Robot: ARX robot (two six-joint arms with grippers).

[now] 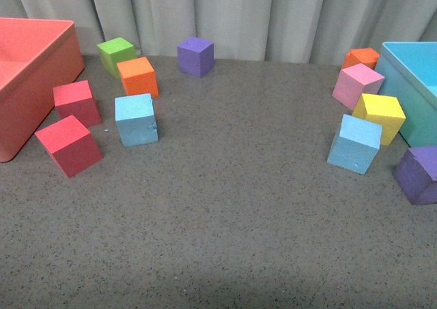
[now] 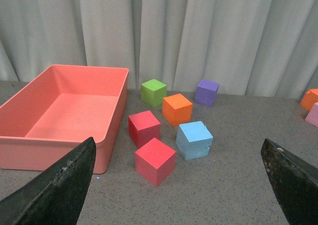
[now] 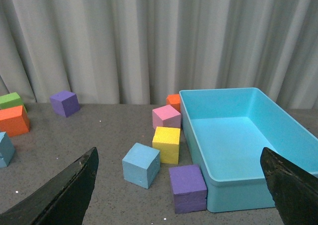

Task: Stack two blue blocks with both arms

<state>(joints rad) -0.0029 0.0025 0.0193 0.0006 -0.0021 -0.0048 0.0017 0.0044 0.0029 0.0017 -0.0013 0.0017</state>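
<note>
Nothing is gripped: the left hand (image 2: pixel 177 145) and right hand (image 3: pixel 179 150) hang above the table (image 1: pixel 232 220), fingers wide apart and empty. The reach, step 1, looks to be in hand. 1 blue block (image 1: pixel 354 144) sits near the teal bin (image 1: pixel 416 84); the other blue block (image 1: pixel 136 119) lies far across the table from it. Next, each hand must descend over its block. A yellow cube (image 1: pixel 379 116), between bin and block, would crowd that grasp.

Both spread wide: left pincer (image 2: pixel 178 140), right pincer (image 3: pixel 179 149).
</note>
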